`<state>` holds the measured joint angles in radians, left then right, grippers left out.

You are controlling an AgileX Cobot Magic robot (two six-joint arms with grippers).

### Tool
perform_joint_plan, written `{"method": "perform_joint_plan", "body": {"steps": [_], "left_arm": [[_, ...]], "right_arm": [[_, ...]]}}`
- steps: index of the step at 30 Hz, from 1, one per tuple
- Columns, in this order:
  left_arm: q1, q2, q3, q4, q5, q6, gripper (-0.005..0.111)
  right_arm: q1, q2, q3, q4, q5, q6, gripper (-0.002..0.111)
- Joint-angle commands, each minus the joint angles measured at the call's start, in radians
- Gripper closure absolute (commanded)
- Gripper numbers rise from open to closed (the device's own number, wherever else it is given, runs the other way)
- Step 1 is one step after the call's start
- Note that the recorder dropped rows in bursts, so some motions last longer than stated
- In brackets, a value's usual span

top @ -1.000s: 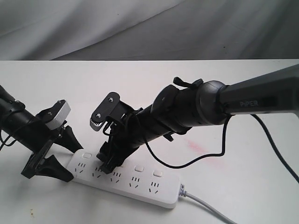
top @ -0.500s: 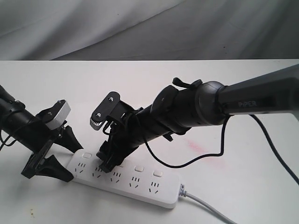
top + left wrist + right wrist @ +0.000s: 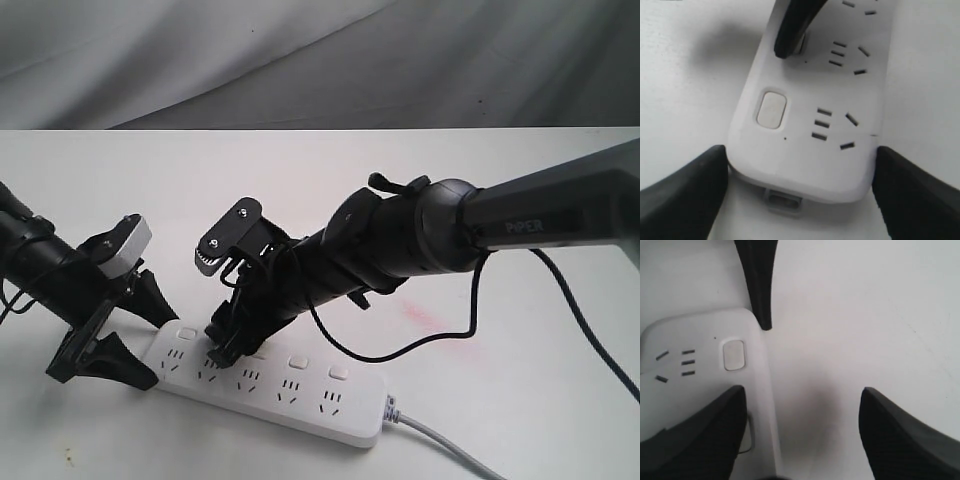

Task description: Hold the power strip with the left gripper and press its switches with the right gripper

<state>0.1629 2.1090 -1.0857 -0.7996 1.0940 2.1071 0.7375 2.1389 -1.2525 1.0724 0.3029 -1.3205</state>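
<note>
Power strip (image 3: 290,385) lies flat on the white table (image 3: 540,390), grey cord (image 3: 440,447) trailing from one end — a faint pink smear (image 3: 420,316) nearby. Left gripper (image 3: 160,350) clamps its other end, fingers (image 3: 680,195) against both sides. Right gripper (image 3: 230,335) stands spread, holding nothing — one finger (image 3: 792,25) pressed on the second switch (image 3: 801,45).

A white bench (image 3: 300,170) fills the lower part of the exterior view, with a faint pink stain (image 3: 420,315) on its surface. Behind it is a grey cloth (image 3: 300,60) with soft folds. The light is even and the shadows are pale.
</note>
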Motion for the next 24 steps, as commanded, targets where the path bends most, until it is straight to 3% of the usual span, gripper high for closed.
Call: {"method": "perform_joint_plan", "body": {"steps": [1, 13, 24], "left_arm": [[-0.004, 0.01, 0.012, 0.042, -0.047, -0.015, 0.043], [-0.004, 0.01, 0.012, 0.042, -0.047, -0.015, 0.043], [-0.004, 0.01, 0.012, 0.042, -0.047, -0.015, 0.043]], "right_arm": [[-0.002, 0.033, 0.039, -0.083, 0.026, -0.02, 0.048], [-0.007, -0.18, 0.039, -0.035, -0.008, -0.015, 0.048], [-0.031, -0.209, 0.133, -0.042, -0.014, -0.013, 0.048]]}}
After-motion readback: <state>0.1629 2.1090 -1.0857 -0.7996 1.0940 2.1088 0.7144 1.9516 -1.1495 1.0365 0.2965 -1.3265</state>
